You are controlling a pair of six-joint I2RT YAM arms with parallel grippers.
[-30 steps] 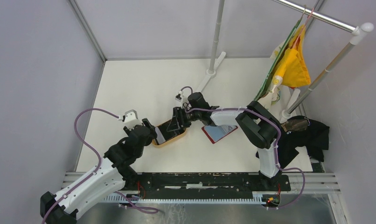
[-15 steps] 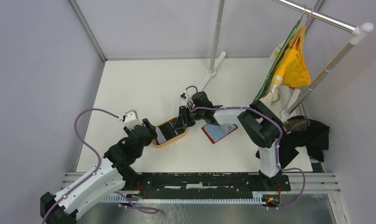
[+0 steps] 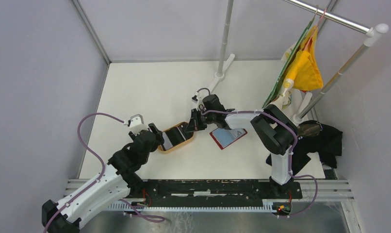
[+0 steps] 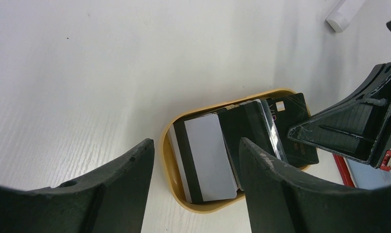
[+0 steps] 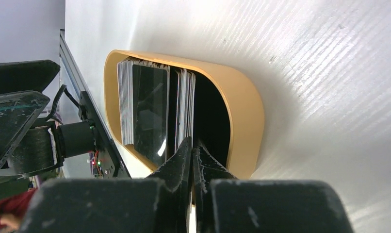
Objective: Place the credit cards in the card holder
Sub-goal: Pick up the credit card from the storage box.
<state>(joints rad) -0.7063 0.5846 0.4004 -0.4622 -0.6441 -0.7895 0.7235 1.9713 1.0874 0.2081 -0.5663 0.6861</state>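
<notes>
My right gripper (image 5: pixel 192 145): fingers pressed together at the right end of the tray (image 5: pixel 242 116). They appear to pinch the black card (image 4: pixel 290 121), which tips over the rim.

My left gripper (image 4: pixel 193 145): wide open and empty, above the tray's left end, where the remaining cards (image 4: pixel 208 158) lie overlapped.

The holder (image 3: pixel 226 138): open and flat on the table, near and to the right of my right fingers, under that forearm. My right arm is nearer, so I judge the card must travel rightward.

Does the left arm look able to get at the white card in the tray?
Probably yes: the left gripper hangs open over the white card, unobstructed; the right gripper pinches a black card at the far end of the tray.
</notes>
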